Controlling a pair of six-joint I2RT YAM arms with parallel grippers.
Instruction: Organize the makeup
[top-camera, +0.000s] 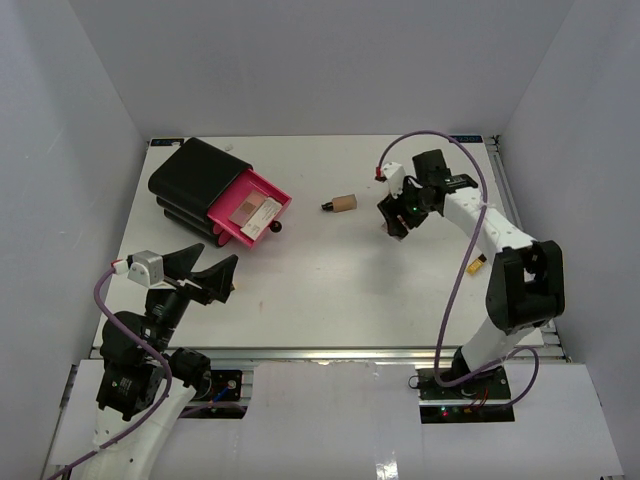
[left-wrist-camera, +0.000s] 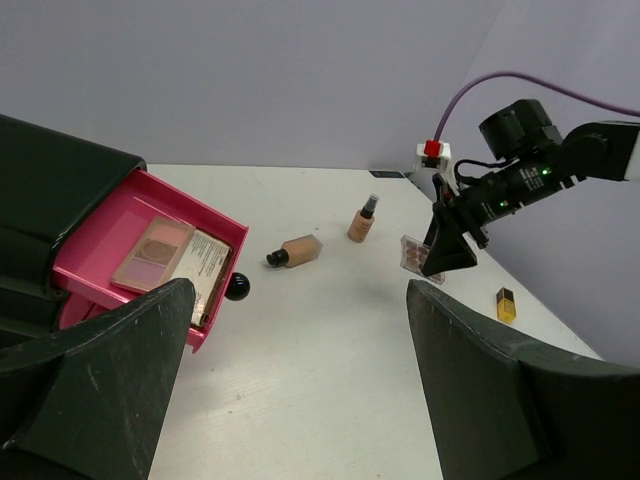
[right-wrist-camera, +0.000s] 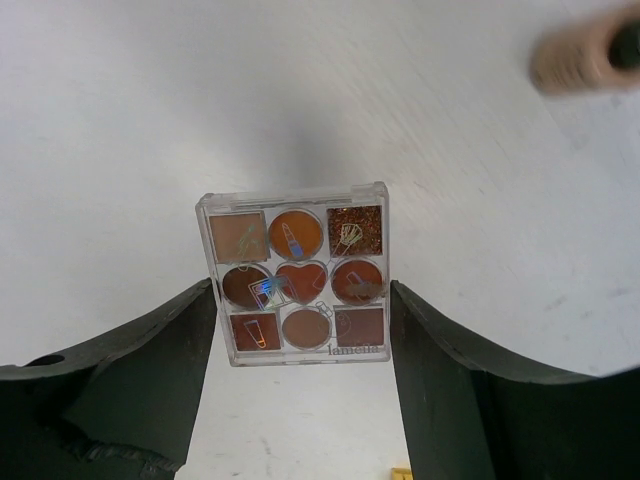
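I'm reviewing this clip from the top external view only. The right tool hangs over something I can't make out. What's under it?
Observer: A clear, square nine-shade palette. In the right wrist view, the right tool has its fingers against both side edges of it.
Operator: Any makeup near the lying tube that I'm missing?
Observer: Yes. The left wrist view shows a small tan bottle standing upright, apart from that tube, on the side toward the right tool.

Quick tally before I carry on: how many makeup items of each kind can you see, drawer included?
Palettes: 3 (pink palette and pale palette in the drawer, multi-shade palette in the right pincer)
Bottles: 2 (lying bottle, upright bottle)
Lipsticks: 1 (gold lipstick)
Total: 6
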